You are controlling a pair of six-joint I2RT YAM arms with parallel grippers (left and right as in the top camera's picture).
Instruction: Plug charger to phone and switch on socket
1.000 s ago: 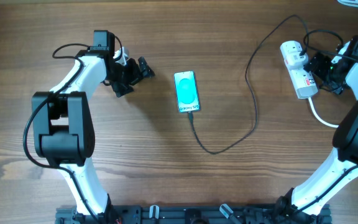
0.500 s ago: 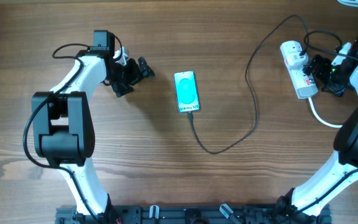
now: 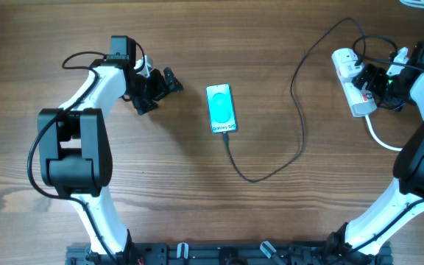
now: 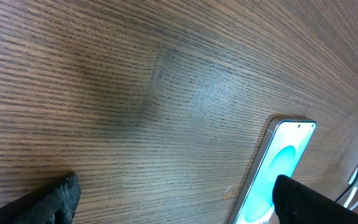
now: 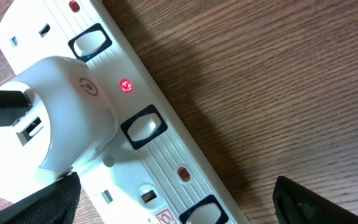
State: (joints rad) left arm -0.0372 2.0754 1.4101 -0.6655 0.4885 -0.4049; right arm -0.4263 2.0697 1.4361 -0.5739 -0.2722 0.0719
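Phone [image 3: 221,108] lies screen-up and lit. We see the charger [image 3: 253,179] meeting its bottom edge, then looping off right to the socket [image 3: 353,96], which sits well right of the phone. The white plug [image 5: 61,118] is in the socket, with a red light [image 5: 126,86] glowing just beside it. The right gripper [image 3: 377,82] hangs over the socket, jaws spread wide, holding nothing. The left gripper [image 3: 160,88] sits left of the phone, also wide apart and empty.
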